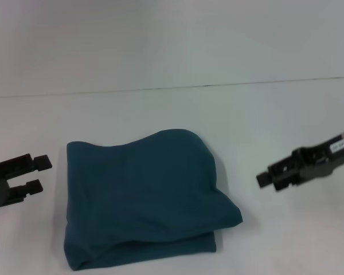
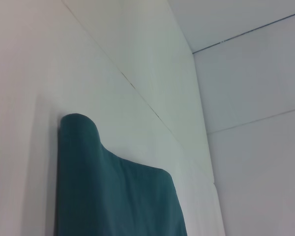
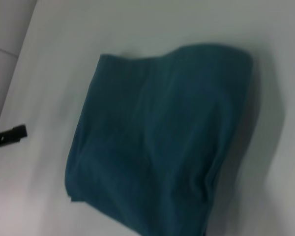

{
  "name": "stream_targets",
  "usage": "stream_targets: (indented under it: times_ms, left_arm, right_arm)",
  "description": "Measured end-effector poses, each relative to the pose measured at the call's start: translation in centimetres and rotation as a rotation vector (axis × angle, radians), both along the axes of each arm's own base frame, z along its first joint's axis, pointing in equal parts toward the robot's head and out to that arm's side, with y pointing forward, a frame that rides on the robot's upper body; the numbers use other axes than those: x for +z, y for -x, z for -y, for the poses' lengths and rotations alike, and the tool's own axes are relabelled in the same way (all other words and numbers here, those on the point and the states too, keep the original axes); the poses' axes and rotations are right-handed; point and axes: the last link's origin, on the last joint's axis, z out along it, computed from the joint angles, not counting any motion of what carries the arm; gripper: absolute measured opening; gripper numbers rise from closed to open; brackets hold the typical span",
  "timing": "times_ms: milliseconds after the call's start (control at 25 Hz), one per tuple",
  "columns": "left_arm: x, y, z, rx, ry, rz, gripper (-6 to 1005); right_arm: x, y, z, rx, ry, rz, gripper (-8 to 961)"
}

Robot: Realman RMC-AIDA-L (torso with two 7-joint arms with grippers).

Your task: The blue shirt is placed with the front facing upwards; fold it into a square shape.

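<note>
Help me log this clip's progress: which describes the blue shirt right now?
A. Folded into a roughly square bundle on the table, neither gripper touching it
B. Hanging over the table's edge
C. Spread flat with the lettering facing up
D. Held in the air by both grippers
A. The blue shirt lies as a layered, roughly square bundle on the white table, with the left gripper and right gripper off to its sides, clear of the cloth.
</note>
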Motion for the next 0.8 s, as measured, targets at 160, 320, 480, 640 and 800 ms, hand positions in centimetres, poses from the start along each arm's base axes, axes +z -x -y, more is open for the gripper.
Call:
stream_targets:
  times_ms: [160, 320, 480, 640, 800]
  left_arm:
    - [-0.2, 0.0, -0.1, 0.003, -0.007, -0.001, 816]
    - [-0.4, 0.0, -0.4, 0.007, -0.013, 0.001, 816]
    - [-0.7, -0.2, -0.6, 0.003, -0.013, 0.002, 817]
    - [-0.8, -0.2, -0.7, -0.002, -0.022, 0.012, 817]
    - [-0.9, -0.1, -0.8, 0.002, -0.028, 0.011, 817]
  right_arm:
    - [-2.1, -0.3, 1.2, -0.033, 0.082, -0.02, 655]
    - [-3.7, -0.4, 1.4, -0.039, 0.087, -0.006, 655]
    - [-5.0, -0.5, 1.1, -0.062, 0.05, -0.006, 654]
    - [-6.2, -0.4, 0.6, -0.086, 0.014, 0.002, 654]
    - [-6.9, -0.3, 0.2, -0.1, -0.009, 0.006, 654]
